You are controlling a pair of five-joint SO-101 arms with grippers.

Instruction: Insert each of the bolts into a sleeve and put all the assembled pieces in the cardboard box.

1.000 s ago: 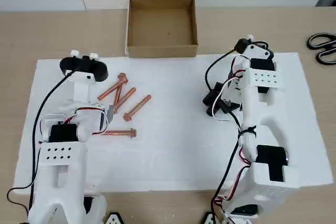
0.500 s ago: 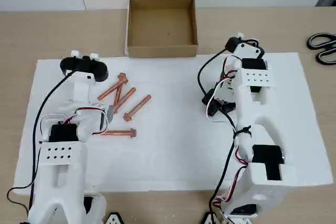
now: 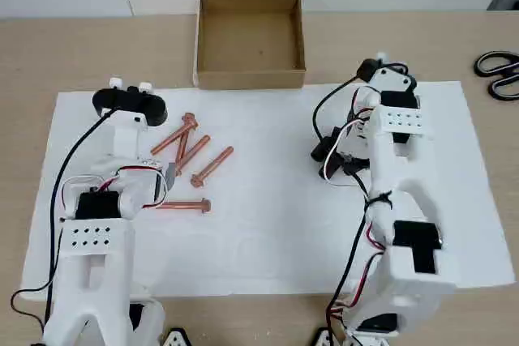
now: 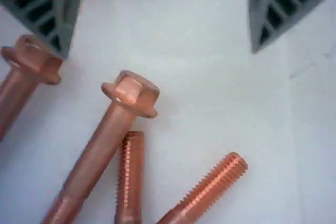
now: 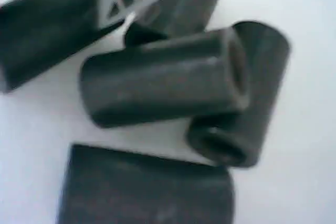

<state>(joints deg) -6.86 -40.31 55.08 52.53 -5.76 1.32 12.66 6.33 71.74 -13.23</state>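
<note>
Off-task items, seen from above.
Pale wooden worktop [image 3: 97,54] carries a white rectangular sheet [image 3: 268,232]; black-handled scissors [image 3: 499,73] lie on bare wood just off the sheet's far right corner.

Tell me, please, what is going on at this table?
The left arm's open pincer hovers over the copper bolts lying loose on the white sheet. The right arm hangs low over the black sleeves. No bolt is in a sleeve yet, and the cardboard box holds no pieces.

I'm seeing the bolts [image 3: 191,151] on the sheet's [image 3: 268,232] left, sleeves [image 5: 163,80] over on its right, cardboard box [image 3: 250,79] behind on the table [image 3: 97,46].
</note>
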